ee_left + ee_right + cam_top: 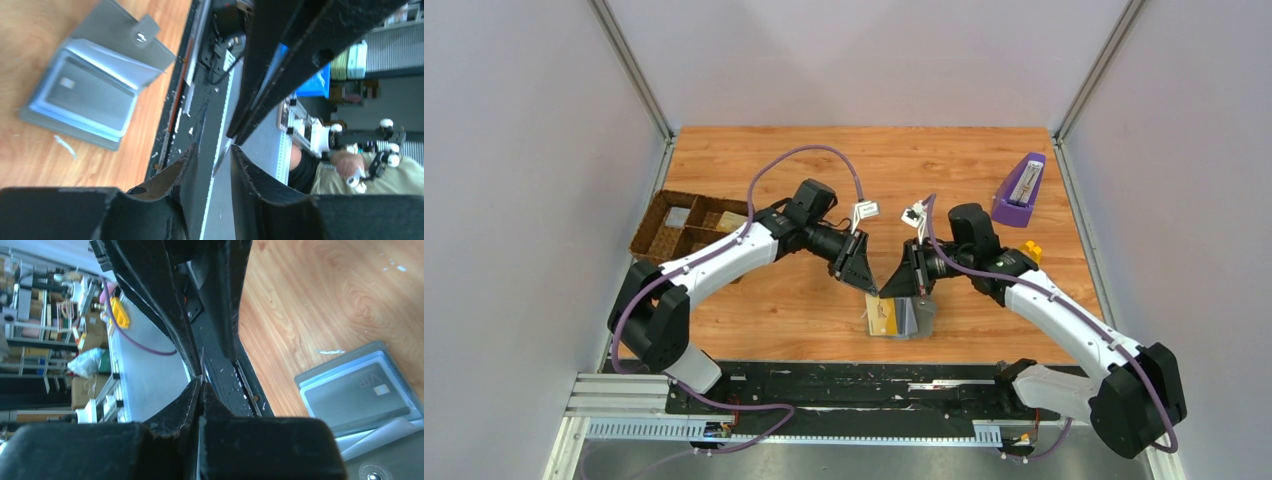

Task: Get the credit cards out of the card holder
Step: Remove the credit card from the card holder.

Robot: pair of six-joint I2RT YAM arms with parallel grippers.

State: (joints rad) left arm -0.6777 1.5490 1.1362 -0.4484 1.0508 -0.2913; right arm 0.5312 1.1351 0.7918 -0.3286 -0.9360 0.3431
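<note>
The card holder [916, 318] lies open on the wood near the front edge, dark grey outside and pale blue inside [80, 95] [360, 390]. A grey credit card [357, 395] marked VIP sits in its clear pocket. My two grippers meet tip to tip high above the holder. The right gripper [890, 292] [201, 380] is shut on a thin tan credit card [882, 318], which shows edge-on [221, 157] in the left wrist view. The left gripper [871, 290] [213, 147] stands open around that same card edge, with a gap showing between its fingers.
A brown woven divided tray [686, 225] stands at the left with the left arm reaching over it. A purple object [1020, 190] and a small yellow piece [1030, 250] sit at the back right. The black base rail [844, 385] runs just in front of the holder.
</note>
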